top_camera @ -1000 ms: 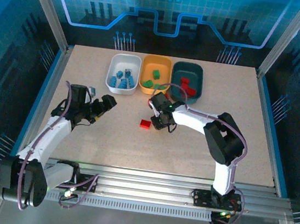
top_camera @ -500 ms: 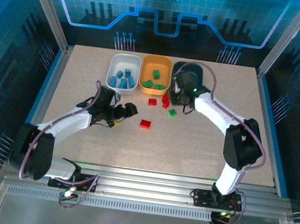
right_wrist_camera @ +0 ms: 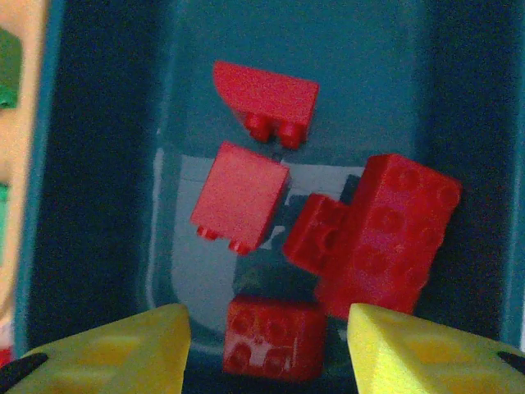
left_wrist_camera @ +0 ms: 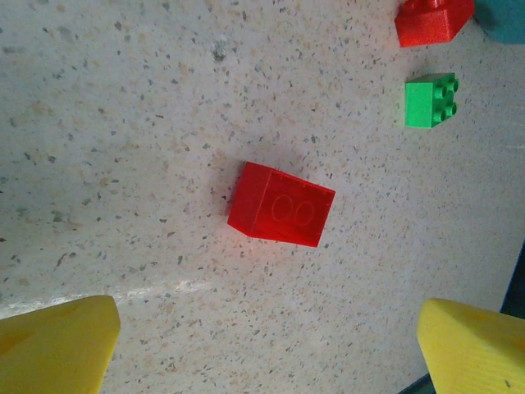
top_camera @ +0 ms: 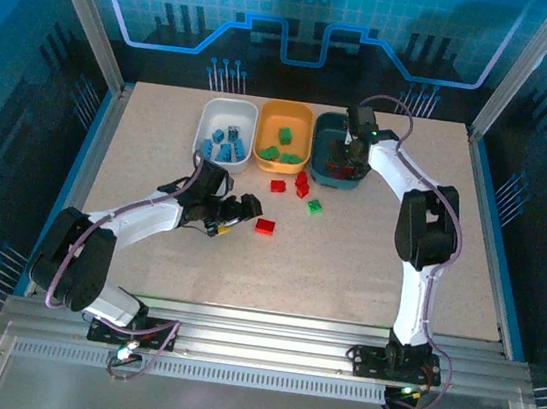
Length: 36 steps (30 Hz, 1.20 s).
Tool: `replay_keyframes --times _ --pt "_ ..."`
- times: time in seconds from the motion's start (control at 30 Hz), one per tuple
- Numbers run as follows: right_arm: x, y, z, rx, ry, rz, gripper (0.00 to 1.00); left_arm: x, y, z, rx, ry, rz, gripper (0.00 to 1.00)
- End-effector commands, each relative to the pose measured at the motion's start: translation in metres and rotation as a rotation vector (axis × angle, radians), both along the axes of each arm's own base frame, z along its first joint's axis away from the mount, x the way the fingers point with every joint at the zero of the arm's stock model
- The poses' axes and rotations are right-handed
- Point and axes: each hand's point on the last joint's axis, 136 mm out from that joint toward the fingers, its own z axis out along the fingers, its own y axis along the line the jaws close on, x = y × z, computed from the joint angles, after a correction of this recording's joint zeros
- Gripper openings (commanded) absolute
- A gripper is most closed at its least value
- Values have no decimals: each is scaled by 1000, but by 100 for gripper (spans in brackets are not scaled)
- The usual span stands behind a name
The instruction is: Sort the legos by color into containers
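Note:
A red lego (left_wrist_camera: 281, 205) lies alone on the table, just beyond my left gripper (left_wrist_camera: 267, 353), which is open and empty; from above, the left gripper (top_camera: 240, 216) sits just left of that lego (top_camera: 264, 227). My right gripper (top_camera: 345, 161) hangs over the dark teal container (top_camera: 326, 131). Its jaws stand open, with a gap on each side of a red lego (right_wrist_camera: 275, 336) lying in the teal container (right_wrist_camera: 90, 164) among several other red legos (right_wrist_camera: 394, 230). The white container (top_camera: 209, 115) holds blue legos. The orange-yellow container (top_camera: 301, 117) holds green ones.
Three red legos (top_camera: 278, 186) (top_camera: 301, 183) and one green lego (top_camera: 314, 206) lie loose in front of the containers; the green one (left_wrist_camera: 430, 100) also shows in the left wrist view. The containers stand side by side at the table's far edge.
My right gripper has moved from the table's middle to above the teal container and opened, leaving a red lego there. My left arm has swung right, toward the lone red lego.

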Motion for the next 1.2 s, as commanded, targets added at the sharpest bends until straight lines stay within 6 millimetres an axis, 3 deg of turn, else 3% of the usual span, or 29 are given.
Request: replay_keyframes --times 0.0,0.1,0.27,0.4,0.6,0.7,0.9,1.0,1.17 --pt "-36 19 50 41 -95 22 59 5 6 7 58 -31 5 96" --pt "-88 48 49 40 -124 64 64 9 21 9 111 -47 54 98" --pt "-184 146 -2 -15 -17 416 73 11 73 6 140 -14 240 99" --pt "-218 175 -35 -129 45 603 78 4 113 6 91 2 387 99" --pt "-220 180 -67 -300 107 698 81 -10 132 13 97 -29 425 99" --pt "-200 171 -76 -375 101 643 81 -15 132 12 86 -34 428 99" --pt "-155 169 -84 -334 97 558 76 -14 130 17 73 -37 420 99" --pt "-143 171 -78 -288 85 550 67 -12 130 21 74 -45 415 99" --pt "-146 169 -71 -230 101 552 36 -9 128 25 67 -55 411 99"
